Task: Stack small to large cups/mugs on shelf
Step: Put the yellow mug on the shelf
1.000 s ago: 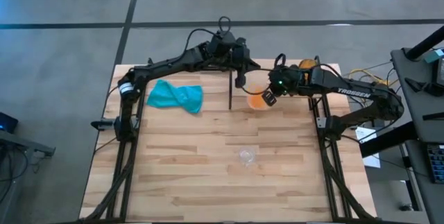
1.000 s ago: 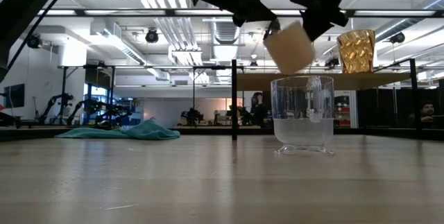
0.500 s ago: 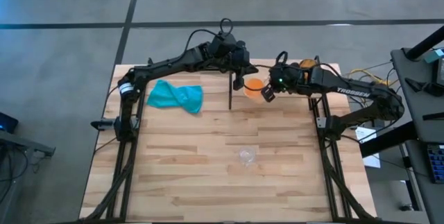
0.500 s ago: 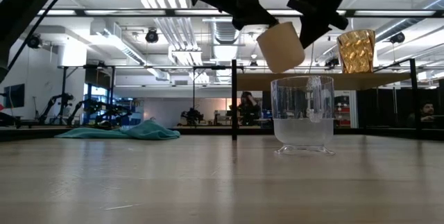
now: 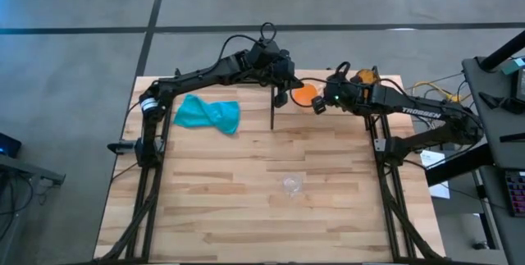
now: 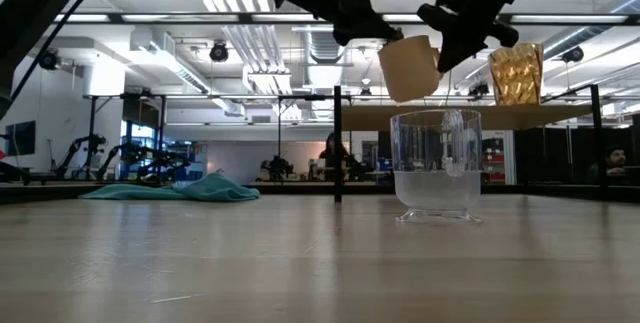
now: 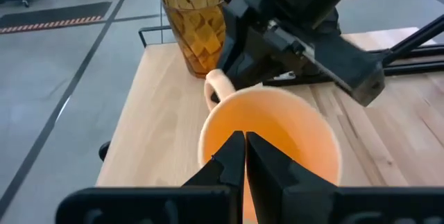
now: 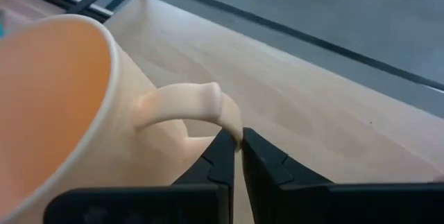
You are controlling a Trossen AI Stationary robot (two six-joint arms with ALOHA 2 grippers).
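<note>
The orange mug (image 5: pixel 305 93), cream outside, hangs slightly tilted in the air just above the shelf (image 6: pixel 540 116); my right gripper (image 8: pixel 241 144) is shut on it. My left gripper (image 7: pixel 245 148), shut, hovers at the mug's rim (image 6: pixel 388 43) on the side away from the handle. I cannot tell whether it touches the rim. The brown cup (image 5: pixel 366 75) stands upright on the shelf board (image 7: pixel 156 113), just beyond the mug. The clear glass cup (image 5: pixel 293 185) stands on its base on the tabletop, near the middle. My right gripper pinches the mug's handle (image 8: pixel 225 116) between its two fingers, near the handle's lower end. The fingers come from the table's right side, slanting down. The mug is lifted clear of the shelf, open end up and a little tilted.
A teal cloth (image 5: pixel 207 115) lies crumpled on the tabletop's far left. A black shelf post (image 5: pixel 271 107) stands close beside my left gripper. The near half of the tabletop (image 5: pixel 221 207) is bare around the glass cup.
My right gripper has carried the mug toward the table's far edge and has turned it a little more upright. The mug now hangs over the shelf, close to the brown cup.
</note>
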